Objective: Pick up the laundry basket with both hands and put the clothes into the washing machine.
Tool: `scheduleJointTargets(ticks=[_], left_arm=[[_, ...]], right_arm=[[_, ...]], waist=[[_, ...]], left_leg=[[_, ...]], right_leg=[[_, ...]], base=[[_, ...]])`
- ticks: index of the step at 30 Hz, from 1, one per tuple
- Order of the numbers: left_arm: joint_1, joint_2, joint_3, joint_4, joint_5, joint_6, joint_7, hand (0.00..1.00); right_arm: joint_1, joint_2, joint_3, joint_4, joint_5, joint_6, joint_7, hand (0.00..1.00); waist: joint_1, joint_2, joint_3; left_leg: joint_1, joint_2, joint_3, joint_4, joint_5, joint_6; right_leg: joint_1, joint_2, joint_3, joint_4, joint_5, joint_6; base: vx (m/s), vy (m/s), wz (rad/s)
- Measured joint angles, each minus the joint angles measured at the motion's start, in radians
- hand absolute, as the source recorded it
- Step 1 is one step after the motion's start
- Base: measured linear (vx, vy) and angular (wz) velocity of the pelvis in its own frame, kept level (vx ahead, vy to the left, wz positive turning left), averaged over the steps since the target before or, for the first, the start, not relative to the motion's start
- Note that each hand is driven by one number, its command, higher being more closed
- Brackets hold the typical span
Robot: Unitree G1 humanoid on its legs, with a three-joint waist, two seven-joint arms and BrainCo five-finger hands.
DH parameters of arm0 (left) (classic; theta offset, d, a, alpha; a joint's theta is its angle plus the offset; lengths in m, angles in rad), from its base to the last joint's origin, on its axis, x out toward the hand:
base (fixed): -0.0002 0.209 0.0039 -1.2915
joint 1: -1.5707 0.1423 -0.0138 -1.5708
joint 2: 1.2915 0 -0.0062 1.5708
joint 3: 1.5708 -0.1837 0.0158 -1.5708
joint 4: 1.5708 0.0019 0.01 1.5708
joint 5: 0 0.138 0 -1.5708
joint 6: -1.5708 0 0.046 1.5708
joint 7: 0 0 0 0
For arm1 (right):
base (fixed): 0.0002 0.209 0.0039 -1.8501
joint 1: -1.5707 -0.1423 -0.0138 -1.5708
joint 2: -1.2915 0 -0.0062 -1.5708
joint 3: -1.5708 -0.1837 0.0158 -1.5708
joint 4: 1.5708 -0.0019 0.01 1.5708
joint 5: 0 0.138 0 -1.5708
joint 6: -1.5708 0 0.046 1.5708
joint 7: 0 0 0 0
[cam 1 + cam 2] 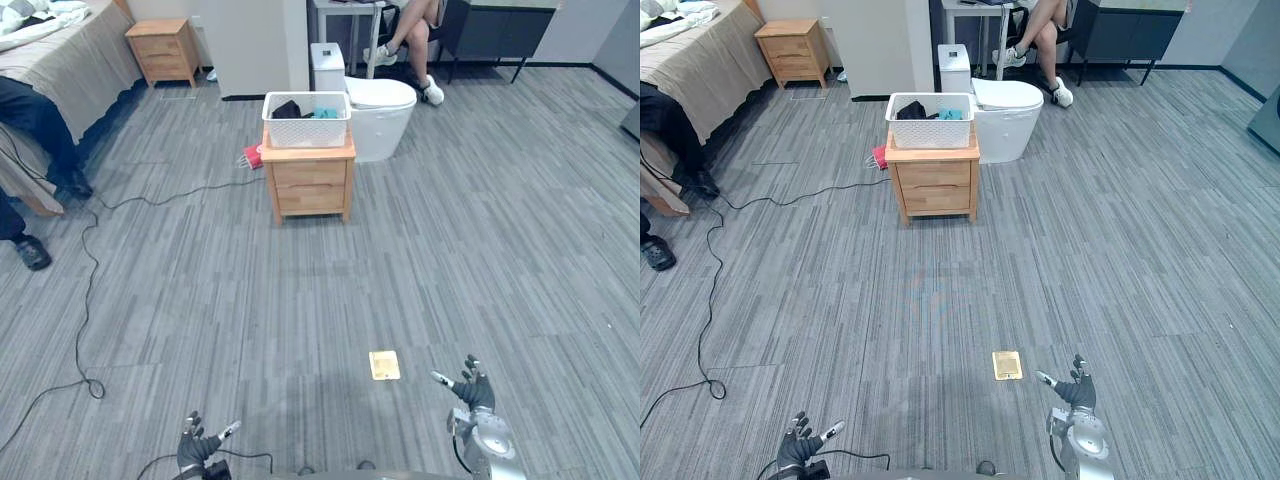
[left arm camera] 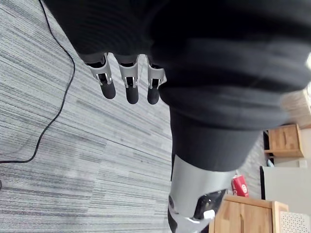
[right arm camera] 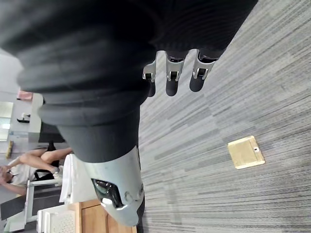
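Okay, closest to me are my two hands, low over the grey floor (image 1: pixel 300 300). My left hand (image 1: pixel 203 447) is down on my left side and my right hand (image 1: pixel 472 392) is down on my right side. The fingers (image 2: pixel 127 83) of the left hand are loose and spread out, and they hold nothing. The right hand is the same, loose with nothing in it. Both hands are well apart from the basket.

A little way ahead of my right hand, a small gold plate (image 1: pixel 384 365) lies flat in the floor.

Farther on, in the middle of the room, stands a small wooden worktop (image 1: pixel 310 192) with two drawers. The white laundry basket (image 1: pixel 306 131) sits right on top of it. The basket has little holes in its walls and stands upright. Inside it lie a dark piece (image 1: pixel 288 107) of clothing on the left and a blue-green piece (image 1: pixel 327 113) on the right. They come up about to the rim. A red thing (image 1: pixel 252 156) lies on the floor just beside the worktop, on its left.

Right behind the worktop is a white toilet (image 1: pixel 383 110) with its lid down.

At the far left is a bed (image 1: pixel 70 55) with a tan cover. A person's legs in dark trousers (image 1: pixel 40 118) hang off its side. Another wooden cabinet (image 1: pixel 162 48) stands by the bed. At the far back a second person (image 1: pixel 408 30) sits with crossed legs and white shoes, next to a dark cabinet (image 1: pixel 495 32).
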Motion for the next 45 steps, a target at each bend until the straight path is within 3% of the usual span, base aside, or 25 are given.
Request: scheduleJointTargets(ticks=[19, 24, 27, 29, 30, 32, 34, 36, 37, 39, 40, 41, 42, 43, 44, 45], left_arm=[[-0.009, -0.002, -0.024, -0.091, 0.010, 0.000, -0.016, 0.00], [-0.008, -0.002, -0.023, -0.131, 0.010, 0.000, -0.014, 0.00], [-0.016, -0.003, -0.025, -0.164, 0.009, 0.000, -0.014, 0.00], [-0.017, 0.000, -0.026, -0.185, 0.008, -0.001, -0.014, 0.00], [-0.017, 0.001, -0.032, -0.185, 0.008, -0.001, -0.013, 0.00], [-0.027, 0.028, -0.087, -0.193, 0.008, 0.000, -0.010, 0.00], [-0.030, 0.041, -0.100, -0.200, 0.009, 0.000, -0.005, 0.00], [-0.060, 0.041, -0.100, -0.199, 0.008, 0.000, 0.005, 0.00], [-0.084, 0.039, -0.100, -0.199, 0.008, 0.000, 0.006, 0.00], [-0.110, 0.041, -0.100, -0.200, 0.008, -0.002, 0.006, 0.00], [-0.112, 0.049, -0.099, -0.200, 0.009, -0.005, 0.009, 0.00], [-0.107, 0.057, -0.097, -0.200, 0.009, -0.006, 0.010, 0.00], [-0.116, 0.035, -0.099, -0.185, 0.009, -0.005, 0.008, 0.00], [-0.121, 0.033, -0.100, -0.183, 0.009, -0.007, 0.006, 0.00], [-0.124, 0.023, -0.097, -0.181, 0.009, -0.009, 0.005, 0.00], [-0.117, 0.002, -0.084, -0.181, 0.009, -0.007, 0.004, 0.00]], right_arm=[[-0.013, -0.014, -0.021, 0.006, 0.000, 0.002, 0.004, 0.00], [-0.044, -0.017, -0.027, 0.021, 0.001, 0.003, 0.003, 0.00], [-0.060, -0.021, -0.027, 0.039, 0.001, 0.005, -0.001, 0.00], [-0.059, -0.020, -0.019, 0.040, 0.001, 0.008, -0.001, 0.00], [-0.060, -0.019, -0.016, 0.038, 0.001, 0.008, 0.000, 0.00], [-0.042, -0.010, -0.005, 0.035, 0.001, 0.009, 0.000, 0.00], [-0.031, -0.010, 0.014, 0.035, 0.001, 0.010, 0.000, 0.00], [-0.046, -0.018, 0.016, 0.035, 0.001, 0.009, 0.000, 0.00], [-0.069, -0.033, 0.016, 0.036, 0.001, 0.009, 0.000, 0.00], [-0.088, -0.044, 0.017, 0.035, 0.001, 0.008, 0.000, 0.00], [-0.088, -0.045, 0.022, 0.031, 0.001, 0.006, 0.000, 0.00], [-0.086, -0.044, 0.023, 0.026, 0.001, 0.006, 0.000, 0.00], [-0.090, -0.067, 0.021, 0.031, 0.001, 0.011, -0.001, 0.00], [-0.095, -0.068, 0.021, 0.025, 0.001, 0.009, -0.001, 0.00], [-0.102, -0.067, 0.026, 0.025, 0.001, 0.009, 0.000, 0.00], [-0.100, -0.066, 0.043, 0.021, 0.001, 0.012, 0.002, 0.00]], waist=[[-0.001, -0.001, 0.028], [0.003, 0.001, 0.047], [0.003, 0.011, 0.059], [0.004, 0.010, 0.066], [0.004, 0.013, 0.068], [-0.004, 0.015, 0.096], [-0.004, 0.010, 0.099], [-0.017, 0.012, 0.111], [-0.027, 0.035, 0.131], [-0.042, 0.036, 0.145], [-0.048, 0.016, 0.145], [-0.053, -0.004, 0.139], [-0.052, 0.030, 0.134], [-0.054, 0.039, 0.134], [-0.055, 0.052, 0.141], [-0.049, 0.069, 0.152]], left_leg=[[-0.035, -0.004, 0.000, 0.009, -0.006, 0.003], [-0.107, 0.001, 0.030, 0.113, -0.075, 0.022], [-0.146, -0.001, 0.035, 0.183, -0.128, 0.040], [-0.152, -0.008, 0.041, 0.234, -0.187, 0.055], [-0.144, -0.009, 0.037, 0.242, -0.199, 0.059], [-0.066, -0.017, 0.003, 0.250, -0.233, 0.089], [-0.019, -0.016, -0.018, 0.245, -0.256, 0.088], [0.013, 0.006, -0.050, 0.228, -0.268, 0.081], [0.046, 0.043, -0.070, 0.205, -0.272, 0.073], [0.083, 0.068, -0.083, 0.192, -0.277, 0.027], [0.118, 0.063, -0.085, 0.191, -0.293, -0.011], [0.146, 0.050, -0.087, 0.191, -0.302, -0.026], [0.175, 0.085, -0.080, 0.226, -0.311, -0.061], [0.153, 0.094, -0.078, 0.274, -0.295, -0.087], [0.099, 0.104, -0.064, 0.424, -0.230, -0.118], [0.015, 0.131, -0.049, 0.660, -0.107, -0.118]], right_leg=[[-0.041, -0.004, 0.002, 0.009, -0.008, 0.002], [-0.097, -0.008, 0.033, 0.060, -0.034, 0.004], [-0.166, -0.024, 0.038, 0.192, -0.112, 0.027], [-0.260, -0.056, 0.020, 0.436, -0.197, 0.040], [-0.289, -0.067, 0.015, 0.517, -0.203, 0.042], [-0.401, -0.102, -0.015, 0.822, -0.241, 0.043], [-0.454, -0.115, -0.043, 0.828, -0.273, 0.029], [-0.514, -0.104, -0.092, 0.730, -0.265, 0.016], [-0.548, -0.074, -0.122, 0.629, -0.242, 0.000], [-0.589, -0.025, -0.136, 0.424, -0.113, -0.009], [-0.595, -0.012, -0.134, 0.309, -0.004, -0.043], [-0.593, -0.019, -0.132, 0.294, 0.037, -0.074], [-0.619, -0.003, -0.134, 0.420, 0.073, -0.159], [-0.629, 0.002, -0.140, 0.454, 0.029, -0.167], [-0.608, 0.019, -0.135, 0.476, -0.029, -0.171], [-0.532, 0.051, -0.123, 0.442, -0.061, -0.179]], base=[[-0.01, 0.004, 0.00], [-0.02, 0.020, -0.18], [0.05, 0.045, -0.07], [0.06, 0.073, -0.09], [0.12, 0.096, 0.06], [0.33, 0.092, 0.29], [0.44, 0.038, 0.37], [0.42, -0.019, 0.55], [0.52, -0.072, 0.57], [0.62, -0.090, 0.44], [0.52, -0.092, 0.29], [0.83, -0.163, 0.18], [0.68, -0.162, 0.10], [0.81, -0.218, -0.08], [0.69, -0.220, -0.16], [0.71, -0.213, -0.24]])
